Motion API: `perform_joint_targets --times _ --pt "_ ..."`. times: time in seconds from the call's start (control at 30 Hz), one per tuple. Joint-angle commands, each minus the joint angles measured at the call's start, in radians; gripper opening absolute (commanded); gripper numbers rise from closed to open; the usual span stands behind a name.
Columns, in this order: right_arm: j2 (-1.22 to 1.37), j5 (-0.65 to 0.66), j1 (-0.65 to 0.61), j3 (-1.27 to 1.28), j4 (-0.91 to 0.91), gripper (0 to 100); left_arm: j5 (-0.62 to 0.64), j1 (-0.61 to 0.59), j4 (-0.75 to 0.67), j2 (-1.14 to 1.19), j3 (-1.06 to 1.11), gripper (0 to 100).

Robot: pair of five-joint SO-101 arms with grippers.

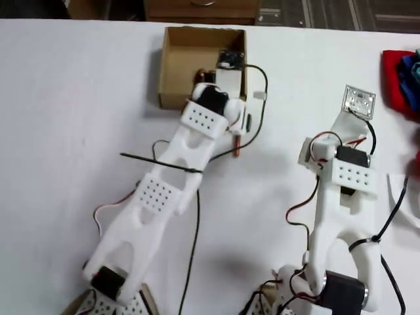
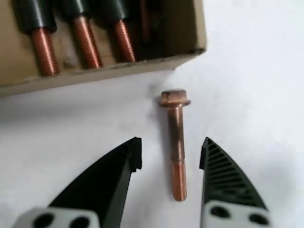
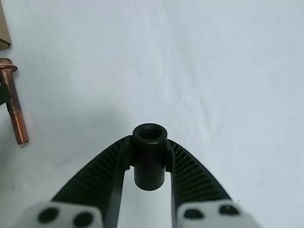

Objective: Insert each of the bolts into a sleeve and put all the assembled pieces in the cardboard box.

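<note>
High view: a brown cardboard box point(image 1: 172, 65) sits on a smooth white table point(image 1: 65, 131), with wide bare surface around it. The left arm point(image 1: 190, 138) ends at the box's near corner.

Left wrist view: the left gripper point(image 2: 172, 145) has its ribbed black fingers spread either side of a copper hex-head bolt point(image 2: 176, 137), which lies just outside the box wall. Three sleeved bolts point(image 2: 85, 45) lie inside.

Right wrist view: the right gripper point(image 3: 148, 142) clamps a smooth, hollow black sleeve point(image 3: 149, 166).
</note>
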Motion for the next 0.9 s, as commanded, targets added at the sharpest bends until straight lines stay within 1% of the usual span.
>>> perform_joint_targets --times 0.0,0.1,0.2,0.37,0.63,0.87 --pt "-0.053 -0.009 0.007 0.000 -0.016 2.1 -0.003 0.006 -0.066 -0.011 -0.044 22" --pt "-0.050 -0.009 0.007 0.000 -0.018 2.1 -0.058 0.012 -0.097 -0.009 -0.042 22" --pt "-0.048 -0.009 0.007 0.000 -0.018 2.1 -0.080 0.014 -0.123 -0.012 0.012 22" --pt "-0.048 -0.009 0.007 0.000 -0.018 2.1 -0.075 0.014 -0.126 -0.011 0.090 22" --pt "-0.048 -0.009 0.007 0.002 -0.015 2.1 -0.075 0.006 -0.204 -0.011 0.104 22" --pt "-0.048 -0.009 0.007 0.002 -0.015 2.1 -0.075 0.008 -0.198 -0.009 0.105 22"
